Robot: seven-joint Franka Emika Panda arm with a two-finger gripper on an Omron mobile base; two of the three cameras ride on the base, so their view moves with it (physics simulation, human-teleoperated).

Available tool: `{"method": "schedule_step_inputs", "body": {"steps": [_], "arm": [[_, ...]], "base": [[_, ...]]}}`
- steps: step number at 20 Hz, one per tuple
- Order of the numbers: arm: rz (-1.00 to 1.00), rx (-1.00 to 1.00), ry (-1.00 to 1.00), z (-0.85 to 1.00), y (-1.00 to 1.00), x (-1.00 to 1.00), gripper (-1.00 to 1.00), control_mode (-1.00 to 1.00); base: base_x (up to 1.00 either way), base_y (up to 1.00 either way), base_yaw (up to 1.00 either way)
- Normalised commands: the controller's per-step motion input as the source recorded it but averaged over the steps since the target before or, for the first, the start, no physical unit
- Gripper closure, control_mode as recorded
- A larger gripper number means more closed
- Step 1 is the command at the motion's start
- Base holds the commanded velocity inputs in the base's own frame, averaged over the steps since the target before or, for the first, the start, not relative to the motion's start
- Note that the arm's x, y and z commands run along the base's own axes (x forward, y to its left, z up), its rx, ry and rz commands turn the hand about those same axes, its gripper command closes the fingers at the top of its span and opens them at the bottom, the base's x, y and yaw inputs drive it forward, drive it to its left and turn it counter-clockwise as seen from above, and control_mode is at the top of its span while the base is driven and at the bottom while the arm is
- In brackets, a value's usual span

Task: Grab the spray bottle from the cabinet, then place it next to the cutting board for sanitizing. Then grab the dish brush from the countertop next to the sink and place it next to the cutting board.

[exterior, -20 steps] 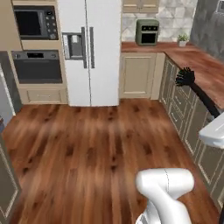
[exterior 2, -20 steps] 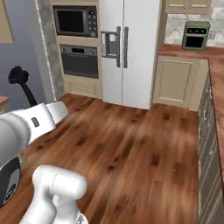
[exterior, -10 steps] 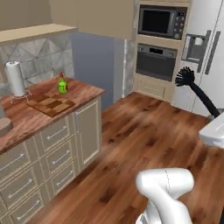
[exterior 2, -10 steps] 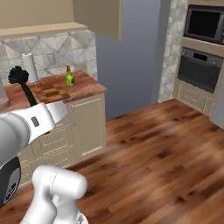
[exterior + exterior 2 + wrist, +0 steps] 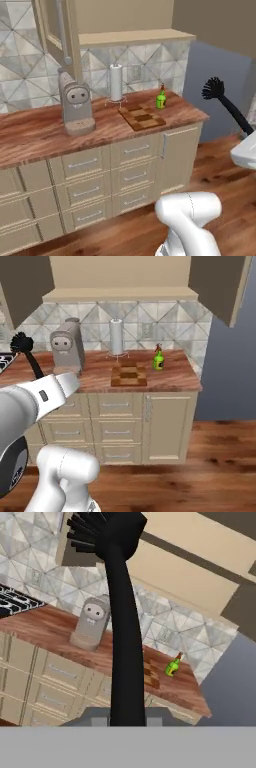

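Ahead now, countertop (image 5: 165,381), cutting board (image 5: 129,376) (base turned), dish brush (image 5: 122,627) gripped

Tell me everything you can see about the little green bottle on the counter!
The spray bottle is small and yellow-green with a dark label, a green neck and a red trigger nozzle on top. It looks like plastic. It stands upright on the reddish-brown countertop, near the counter's right end in the right base view, just right of the checkered cutting board and apart from it. Nothing is holding or touching it besides the counter.
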Motion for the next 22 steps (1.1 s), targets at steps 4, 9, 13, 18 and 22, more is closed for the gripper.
{"method": "schedule_step_inputs", "body": {"steps": [4, 9, 13, 18, 22], "arm": [[0.00, 0.00, 0.00, 0.00, 0.00, 0.00, 1.00, 1.00], [0.00, 0.00, 0.00, 0.00, 0.00, 0.00, 1.00, 1.00], [0.00, 0.00, 0.00, 0.00, 0.00, 0.00, 1.00, 1.00], [0.00, 0.00, 0.00, 0.00, 0.00, 0.00, 1.00, 1.00], [0.00, 0.00, 0.00, 0.00, 0.00, 0.00, 1.00, 1.00]], "base": [[1.00, -0.30, 0.75], [0.89, -0.69, 0.33], [1.00, -0.09, -0.08], [0.99, 0.69, -0.22], [0.82, 0.19, -0.17]]}}
